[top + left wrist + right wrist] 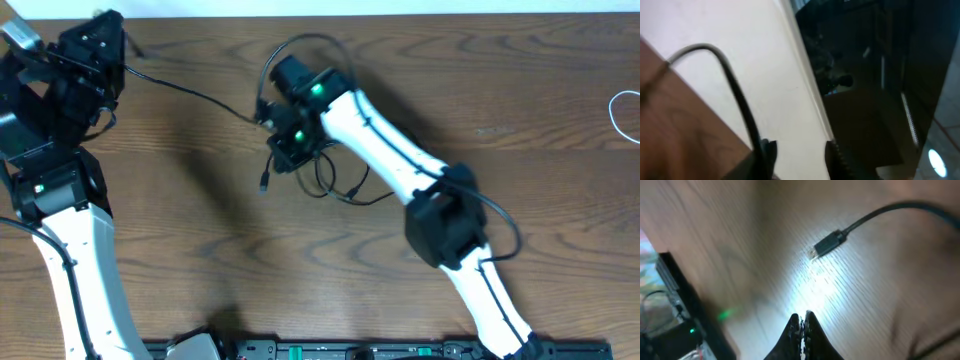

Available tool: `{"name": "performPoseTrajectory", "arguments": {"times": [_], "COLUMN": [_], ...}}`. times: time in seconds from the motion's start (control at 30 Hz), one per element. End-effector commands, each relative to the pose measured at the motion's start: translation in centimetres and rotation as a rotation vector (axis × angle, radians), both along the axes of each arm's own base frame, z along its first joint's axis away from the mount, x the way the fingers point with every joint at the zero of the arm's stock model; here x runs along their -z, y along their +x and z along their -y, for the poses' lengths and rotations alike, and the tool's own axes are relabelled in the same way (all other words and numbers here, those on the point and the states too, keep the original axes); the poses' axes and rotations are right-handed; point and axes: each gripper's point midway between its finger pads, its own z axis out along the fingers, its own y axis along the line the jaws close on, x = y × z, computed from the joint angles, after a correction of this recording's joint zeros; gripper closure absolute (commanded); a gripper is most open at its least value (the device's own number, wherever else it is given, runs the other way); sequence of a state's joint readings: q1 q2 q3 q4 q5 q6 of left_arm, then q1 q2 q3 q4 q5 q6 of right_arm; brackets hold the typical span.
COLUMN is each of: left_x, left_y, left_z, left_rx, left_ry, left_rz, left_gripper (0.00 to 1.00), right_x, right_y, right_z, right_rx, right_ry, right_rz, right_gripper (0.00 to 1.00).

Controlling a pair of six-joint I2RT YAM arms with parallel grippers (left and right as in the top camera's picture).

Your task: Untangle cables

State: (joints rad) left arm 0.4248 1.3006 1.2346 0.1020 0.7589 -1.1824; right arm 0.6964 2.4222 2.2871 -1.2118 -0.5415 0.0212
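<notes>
One extended arm [385, 145], right end effector [802, 317] closed

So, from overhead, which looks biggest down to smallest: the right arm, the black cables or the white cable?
1. right arm
2. black cables
3. white cable, though the picture's edge cuts it off, so its place is unsure.

Count from overhead: two robot arms, left arm [70, 250] and right arm [390, 150]; one white cable [614, 112]; black cables [200, 95] knotted, number not separable, two plugs [263, 184] showing; one table [200, 250].
</notes>
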Motion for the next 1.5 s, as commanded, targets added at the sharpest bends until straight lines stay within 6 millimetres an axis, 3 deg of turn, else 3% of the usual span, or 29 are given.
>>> {"name": "performPoseTrajectory", "arguments": {"times": [0.0, 0.1, 0.27, 0.5, 0.73, 0.83, 0.9, 1.0, 1.23, 1.47], "left_x": [-0.1, 1.0, 3.1, 5.7, 6.8, 7.1, 7.2, 7.4, 8.0, 8.2], "left_y": [-0.4, -0.5, -0.8, -1.5, -1.9, -1.9, -1.9, -2.0, -2.1, -2.3], "left_z": [0.3, 0.3, 0.5, 0.8, 1.7, 2.3, 2.9, 3.9, 6.7, 9.4], "left_rx": [0.016, 0.019, 0.026, 0.046, 0.081, 0.104, 0.123, 0.158, 0.261, 0.341], "left_ry": [0.055, 0.056, 0.043, 0.064, 0.117, 0.148, 0.169, 0.201, 0.365, 0.429], "left_rz": [0.003, -0.041, -0.127, -0.223, -0.252, -0.251, -0.249, -0.244, -0.197, -0.169], "left_gripper": [0.54, 0.46, 0.43, 0.30, 0.29, 0.29, 0.29, 0.29, 0.29, 0.29], "right_x": [-9.8, -15.6, -24.4, -32.2, -40.6, -43.1, -43.8, -43.3, -38.6, -34.1], "right_y": [1.2, 1.9, 2.9, 4.4, 4.9, 4.5, 4.4, 4.3, 2.7, 1.2], "right_z": [2.3, 4.6, 9.8, 18.4, 26.8, 31.1, 34.7, 39.5, 51.7, 60.8], "right_rx": [0.025, 0.078, 0.209, 0.429, 0.693, 0.824, 0.947, 1.090, 1.475, 1.736], "right_ry": [0.112, 0.181, 0.266, 0.286, 0.407, 0.425, 0.401, 0.331, 0.094, -0.097], "right_rz": [0.170, 0.270, 0.454, 0.678, 0.874, 0.941, 0.964, 0.964, 0.845, 0.730], "right_gripper": [0.99, 0.99, 0.99, 0.99, 0.99, 0.99, 0.99, 0.99, 0.99, 0.99]}}
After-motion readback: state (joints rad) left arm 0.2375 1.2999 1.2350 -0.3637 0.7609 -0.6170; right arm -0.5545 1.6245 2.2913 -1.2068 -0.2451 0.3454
